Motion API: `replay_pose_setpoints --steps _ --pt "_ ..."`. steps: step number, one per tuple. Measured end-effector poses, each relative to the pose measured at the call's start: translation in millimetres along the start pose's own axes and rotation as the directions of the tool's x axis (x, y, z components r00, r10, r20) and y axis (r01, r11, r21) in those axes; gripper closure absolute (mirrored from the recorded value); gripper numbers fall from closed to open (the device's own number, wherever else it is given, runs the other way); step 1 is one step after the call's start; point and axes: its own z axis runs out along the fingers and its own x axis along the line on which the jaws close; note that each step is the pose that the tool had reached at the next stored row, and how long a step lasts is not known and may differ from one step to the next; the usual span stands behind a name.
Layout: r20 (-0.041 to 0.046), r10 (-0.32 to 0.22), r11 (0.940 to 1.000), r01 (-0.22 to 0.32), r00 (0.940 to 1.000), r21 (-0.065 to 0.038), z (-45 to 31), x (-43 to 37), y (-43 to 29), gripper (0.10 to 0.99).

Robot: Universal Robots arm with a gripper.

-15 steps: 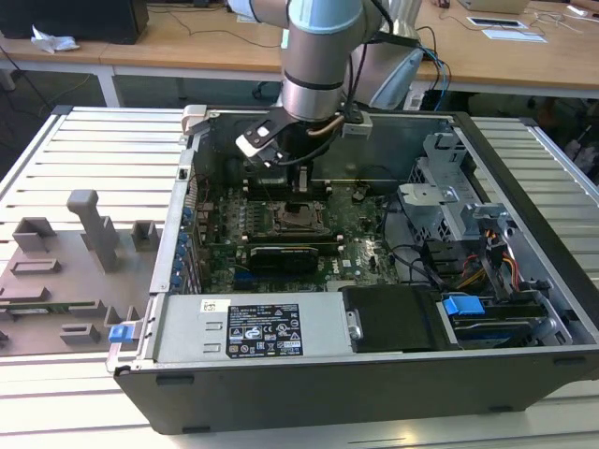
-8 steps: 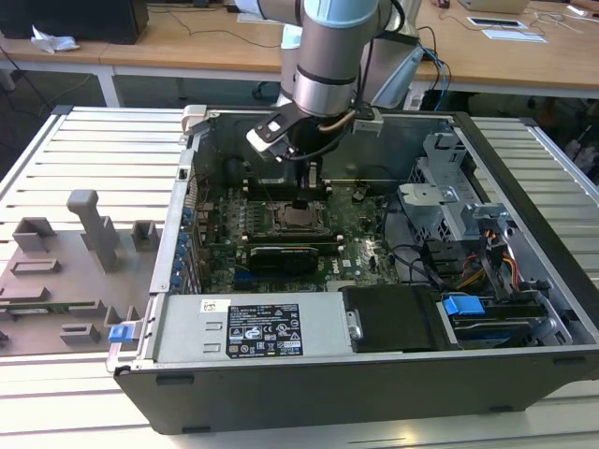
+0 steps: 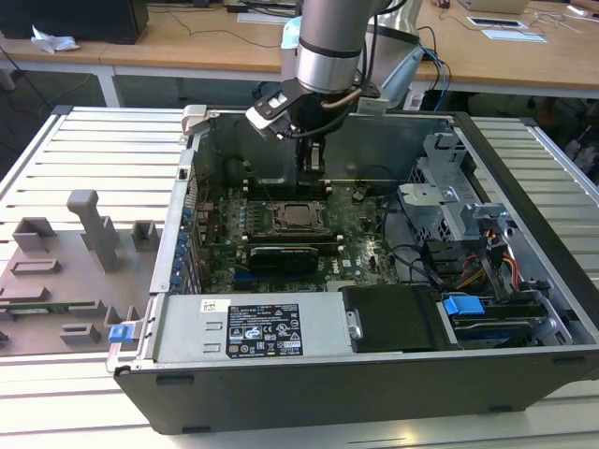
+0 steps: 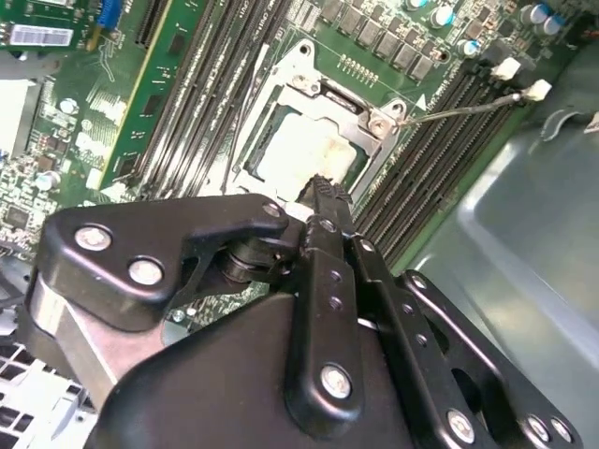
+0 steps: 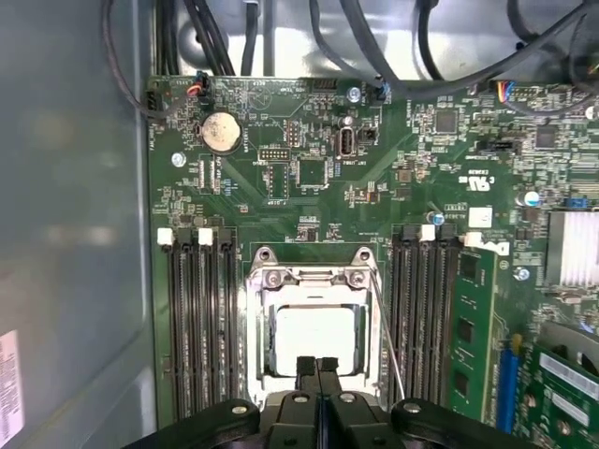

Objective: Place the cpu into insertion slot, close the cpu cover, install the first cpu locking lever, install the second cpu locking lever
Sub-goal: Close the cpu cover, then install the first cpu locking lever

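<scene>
1. The fingers (image 5: 305, 369) are pressed tight together and hold nothing; their tips hang right at one edge of the cpu (image 5: 314, 337).
2. The cpu lies flat in the insertion slot (image 5: 268, 346) on the green motherboard (image 5: 281, 187), with the cpu cover (image 5: 314, 278) down around it.
3. A thin locking lever (image 5: 389, 337) slants out beside the slot.

Exterior view: grey slatted metal table (image 3: 103, 154). Resting directly on it, at the middle, an open computer case (image 3: 309, 393) lying on its side. Towards the exterior view's left, a flat grey tray (image 3: 56, 285) with upright grey blocks (image 3: 94, 229), seemingly just touching the case's corner.
</scene>
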Motion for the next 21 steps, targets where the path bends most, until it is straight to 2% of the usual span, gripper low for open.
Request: replay_pose_setpoints --steps 3,13,16,19,21 --pt "0.0001 0.0 1.0 0.0 1.0 0.0 -3.1 -0.1 -0.2 0.98" --pt "-0.0001 0.0 1.0 0.0 1.0 0.0 -4.5 -0.2 -0.4 0.98" --pt "0.0046 -0.056 0.9984 0.056 0.9984 -0.002 -4.5 -0.2 -0.4 0.98" --pt "0.0129 -0.154 0.988 0.154 0.988 -0.005 -4.5 -0.2 -0.4 0.98" --pt "0.017 -0.2 0.9797 0.2 0.9796 -0.006 -4.5 -0.2 -0.4 0.98"
